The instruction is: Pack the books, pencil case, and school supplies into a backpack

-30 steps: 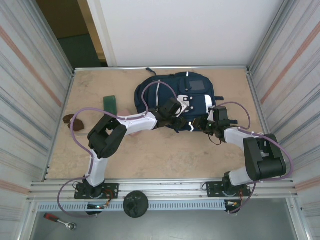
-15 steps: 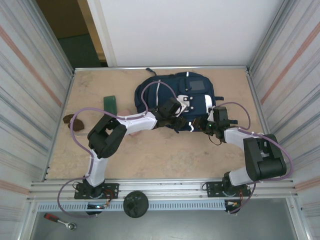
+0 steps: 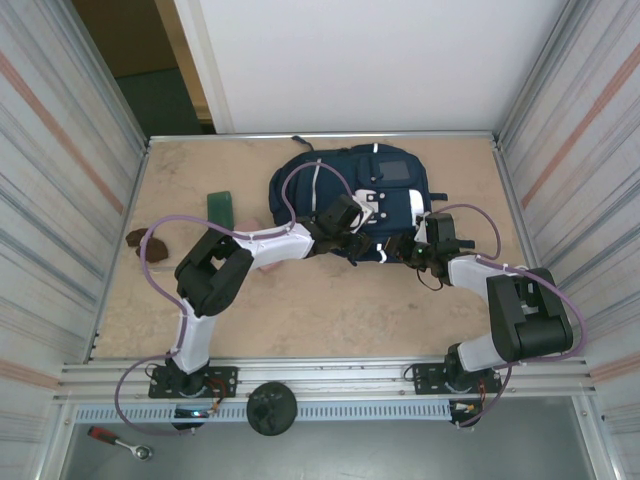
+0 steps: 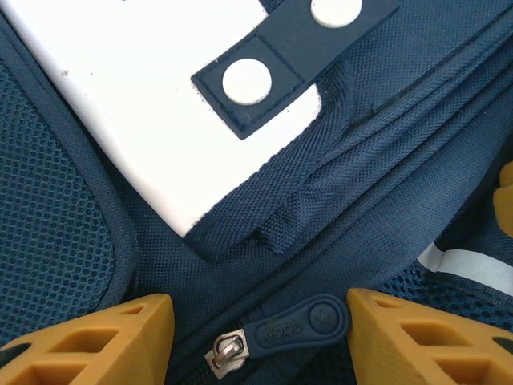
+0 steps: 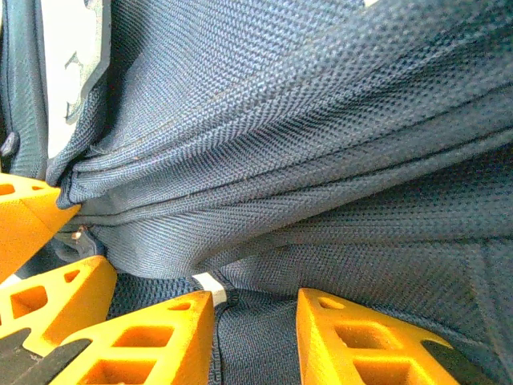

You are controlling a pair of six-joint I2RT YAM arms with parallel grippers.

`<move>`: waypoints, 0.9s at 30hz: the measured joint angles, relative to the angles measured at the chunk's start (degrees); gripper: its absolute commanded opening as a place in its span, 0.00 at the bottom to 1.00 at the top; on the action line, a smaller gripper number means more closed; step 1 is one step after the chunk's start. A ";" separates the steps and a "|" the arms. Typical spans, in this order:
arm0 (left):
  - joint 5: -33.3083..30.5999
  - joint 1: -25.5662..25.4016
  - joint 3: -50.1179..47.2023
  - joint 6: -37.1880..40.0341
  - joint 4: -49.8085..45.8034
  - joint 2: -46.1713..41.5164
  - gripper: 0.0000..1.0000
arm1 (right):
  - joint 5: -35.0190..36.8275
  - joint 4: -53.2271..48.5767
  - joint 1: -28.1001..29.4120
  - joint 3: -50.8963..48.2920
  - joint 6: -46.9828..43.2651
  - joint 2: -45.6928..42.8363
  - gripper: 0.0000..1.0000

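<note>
The backpack [image 3: 350, 185] lies at the far middle of the surface [image 3: 300, 310]. The left claw [image 4: 258, 321] sits at the backpack's near edge. It is spread, with a zip pull [image 4: 296, 325] lying between its fingers. Just to its right, the right claw [image 5: 255, 321] pinches a fold of the backpack's blue cloth.
</note>
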 measured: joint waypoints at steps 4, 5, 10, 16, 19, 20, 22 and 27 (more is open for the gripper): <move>-0.02 0.00 0.00 0.00 -0.02 -0.07 0.59 | 0.00 0.02 0.00 0.00 0.00 0.00 0.32; -0.13 0.04 0.00 0.00 -0.13 -0.20 0.59 | 0.00 0.02 0.00 0.00 0.00 0.00 0.32; -0.33 0.46 0.00 0.00 -0.44 -0.98 0.58 | 0.00 0.07 0.00 0.00 0.00 0.04 0.32; -0.66 0.61 0.00 -0.02 -0.52 -1.27 0.54 | 0.02 0.13 0.04 0.00 0.00 0.09 0.33; -0.83 0.68 0.00 0.00 -0.61 -1.27 0.52 | 0.00 0.13 0.04 0.00 0.02 0.09 0.32; -0.81 0.76 0.00 -0.02 -0.63 -1.27 0.51 | 0.00 0.13 0.04 0.00 0.02 0.09 0.33; -0.81 0.87 0.00 -0.02 -0.63 -1.27 0.50 | 0.02 0.15 0.04 0.00 0.02 0.09 0.33; -1.03 0.98 0.00 0.02 -0.85 -1.27 0.43 | 0.02 0.13 0.04 0.00 0.00 0.11 0.33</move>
